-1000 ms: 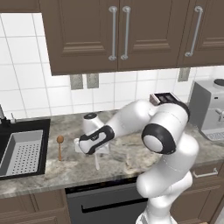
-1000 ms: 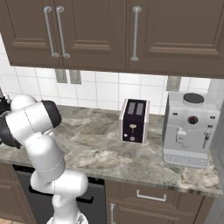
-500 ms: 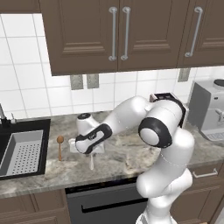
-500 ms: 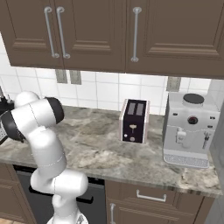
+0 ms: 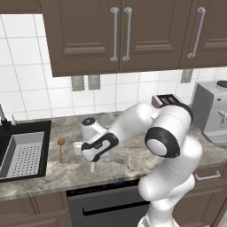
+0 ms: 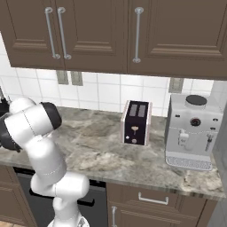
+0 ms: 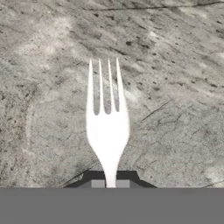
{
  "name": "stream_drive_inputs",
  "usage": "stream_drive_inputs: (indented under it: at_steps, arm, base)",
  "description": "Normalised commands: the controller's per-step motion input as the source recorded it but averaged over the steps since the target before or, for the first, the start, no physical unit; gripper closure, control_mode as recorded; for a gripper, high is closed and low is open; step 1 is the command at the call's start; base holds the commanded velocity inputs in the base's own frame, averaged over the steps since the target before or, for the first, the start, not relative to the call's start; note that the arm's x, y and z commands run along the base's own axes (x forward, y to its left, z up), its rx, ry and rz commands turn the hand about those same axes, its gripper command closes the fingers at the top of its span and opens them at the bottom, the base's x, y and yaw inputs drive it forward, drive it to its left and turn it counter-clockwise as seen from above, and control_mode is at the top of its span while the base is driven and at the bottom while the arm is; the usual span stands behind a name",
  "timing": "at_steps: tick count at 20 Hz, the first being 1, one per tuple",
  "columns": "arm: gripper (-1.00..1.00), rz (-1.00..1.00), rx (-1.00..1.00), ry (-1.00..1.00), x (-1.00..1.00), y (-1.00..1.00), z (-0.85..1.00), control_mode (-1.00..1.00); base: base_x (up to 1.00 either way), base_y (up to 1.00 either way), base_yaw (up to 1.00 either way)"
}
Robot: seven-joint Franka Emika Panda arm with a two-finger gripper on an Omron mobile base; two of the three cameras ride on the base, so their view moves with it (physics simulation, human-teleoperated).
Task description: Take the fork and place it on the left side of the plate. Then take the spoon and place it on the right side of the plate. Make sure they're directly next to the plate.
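Note:
The pale fork (image 7: 107,127) lies along the grey marble counter with its tines pointing away from the hand. My gripper (image 7: 110,181) is shut on the fork's handle, with a dark finger tip on either side. In the left base view the gripper (image 5: 91,158) is down at the counter near its front edge, and the fork's end (image 5: 92,167) pokes out below it. The brown wooden spoon (image 5: 60,149) lies to the left of the hand, between it and the sink. The plate is hidden or out of view.
A black sink (image 5: 22,153) with a perforated basin is set into the counter at the left. A dark toaster (image 6: 136,123) and a silver coffee machine (image 6: 190,131) stand further right by the tiled wall. Cabinets hang above.
The jaws have come together on the fork's handle. The hand has stayed low over the same patch of counter, shifting only slightly.

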Motion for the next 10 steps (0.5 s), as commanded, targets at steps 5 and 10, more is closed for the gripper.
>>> stream_drive_inputs:
  at_steps: [5,10]
  arm:
    - [1.00,-0.02,0.12,-0.07,-0.29,-0.46,0.26,-1.00]
    - [1.00,-0.01,0.13,-0.01,-0.14,-0.26,0.77,-1.00]
  base:
    - [0.00,0.00,0.00]
    - [0.00,0.00,0.00]
